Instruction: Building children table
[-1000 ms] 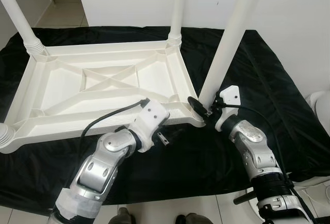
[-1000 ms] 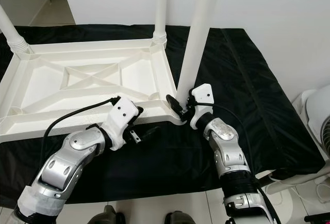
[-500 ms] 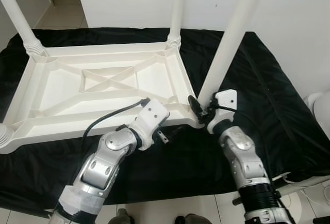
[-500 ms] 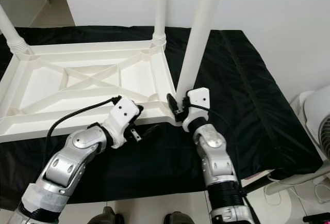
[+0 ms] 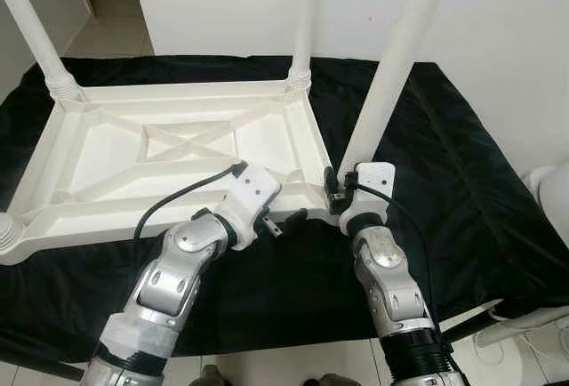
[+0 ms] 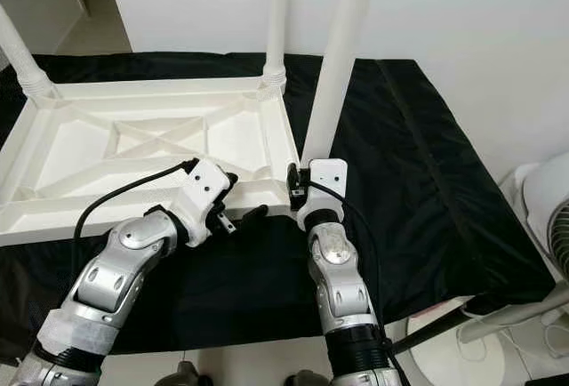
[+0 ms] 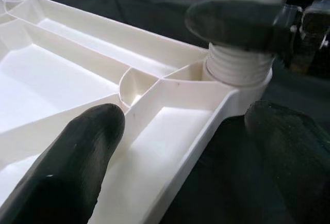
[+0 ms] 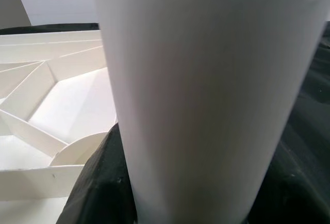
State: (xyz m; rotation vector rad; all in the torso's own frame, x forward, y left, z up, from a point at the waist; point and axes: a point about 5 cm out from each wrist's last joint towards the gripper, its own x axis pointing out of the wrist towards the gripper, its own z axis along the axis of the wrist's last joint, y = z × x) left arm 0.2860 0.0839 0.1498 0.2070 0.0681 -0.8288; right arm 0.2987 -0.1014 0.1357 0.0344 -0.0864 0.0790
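A white plastic table top [image 5: 107, 150] lies upside down on a black cloth. Its near-right leg [image 5: 391, 66] stands upright in the corner socket. My right gripper [image 5: 336, 192] is shut on that leg just above its threaded base [image 7: 237, 69]. In the right wrist view the leg [image 8: 206, 90] sits between black fingers [image 8: 98, 182]. My left gripper [image 5: 284, 217] is open at the near rim, close to the same corner. In the left wrist view one of its fingers [image 7: 77, 157] lies inside the rim and the other on the cloth outside.
Three more legs stand at the far right [image 5: 305, 12], far left [image 5: 36, 39] and near left [image 5: 7, 230] corners. The black cloth [image 5: 462, 181] reaches a white wall behind. A white fan [image 6: 551, 217] stands at the right. Tiled floor runs along the near edge.
My right wrist has swung from the leg's right side round to its front, still gripping the base. My left gripper has shifted slightly at the near rim.
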